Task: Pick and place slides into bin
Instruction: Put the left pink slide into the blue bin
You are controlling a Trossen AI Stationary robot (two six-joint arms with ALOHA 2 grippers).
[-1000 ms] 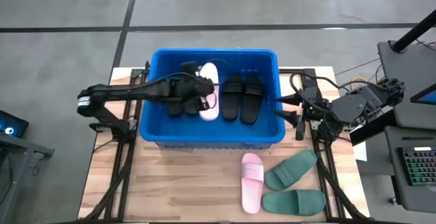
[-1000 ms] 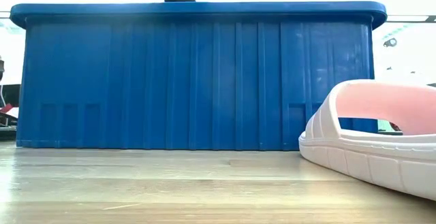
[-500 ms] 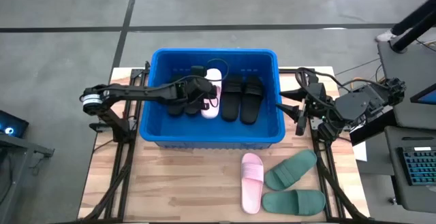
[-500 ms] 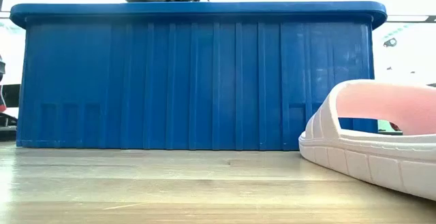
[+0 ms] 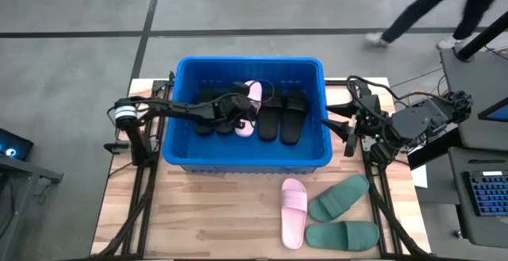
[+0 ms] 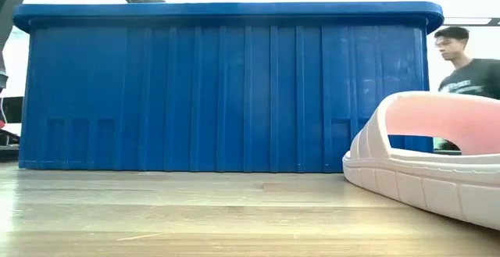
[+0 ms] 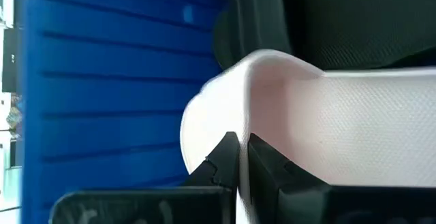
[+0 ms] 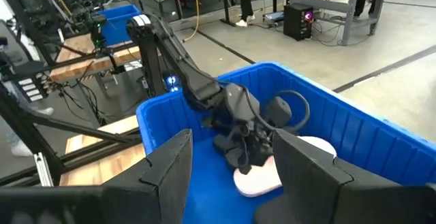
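Left end effector (image 5: 238, 117) pinches pink slide (image 5: 248, 110).

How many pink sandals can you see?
2: one pink sandal inside the blue bin, pinched by the left hand; the other on the table. More may be hidden.

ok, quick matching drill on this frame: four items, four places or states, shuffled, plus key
Items
1. left gripper
2. right gripper
3. green slides
4. black pair

Places or states
A. on the table, right of a pink slide
B. open, outside the bin at its right wall
C. lying in the bin, right half
D. shut, down in the bin at another pink slide

Pairs: 1-D, 2-B, 3-A, 4-C
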